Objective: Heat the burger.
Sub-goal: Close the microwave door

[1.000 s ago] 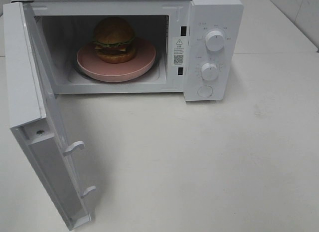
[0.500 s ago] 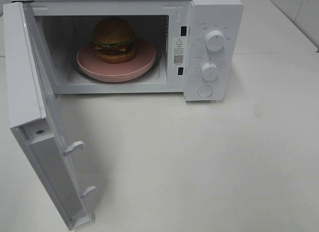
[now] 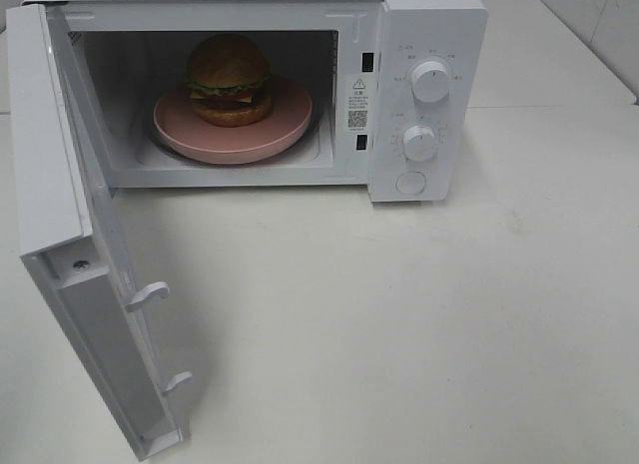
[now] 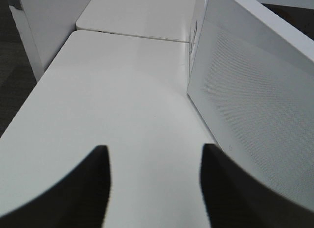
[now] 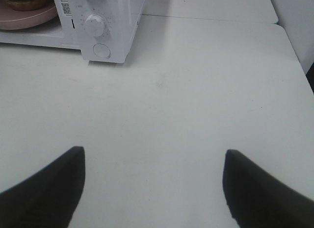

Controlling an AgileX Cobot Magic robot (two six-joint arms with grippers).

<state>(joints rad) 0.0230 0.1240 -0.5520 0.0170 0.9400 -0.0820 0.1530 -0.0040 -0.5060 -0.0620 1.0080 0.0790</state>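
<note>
the high view shows one white microwave (image 3: pixel 419 45) in the upper half of the frame, on a pale counter (image 3: pixel 449 334). its door (image 3: pixel 100 324) stands wide open toward the lower left, with two latch hooks (image 3: pixel 148 296) jutting from its edge. inside the cavity, upper centre, one burger (image 3: pixel 229 80) sits on one pink plate (image 3: pixel 285 125), a little toward the back of the plate. the loading looks done, but with the door open i judge heating cannot start. the control panel at upper right carries two dials (image 3: pixel 430 81), one above the other, and one round button (image 3: pixel 410 183) beneath them. no arm shows in this view.

in the left wrist view, the left gripper (image 4: pixel 154 148) hangs low over bare counter, its jaws spread apart and holding nothing. the perforated door panel stands just beside it, a spot that would suit pushing the door shut.

in the right wrist view, the right gripper (image 5: pixel 153 150) also has its jaws wide apart and empty, over the counter, well short of the microwave. one dial, the button and a sliver of plate and burger show ahead; it faces the panel, probably to reach the dials.
</note>
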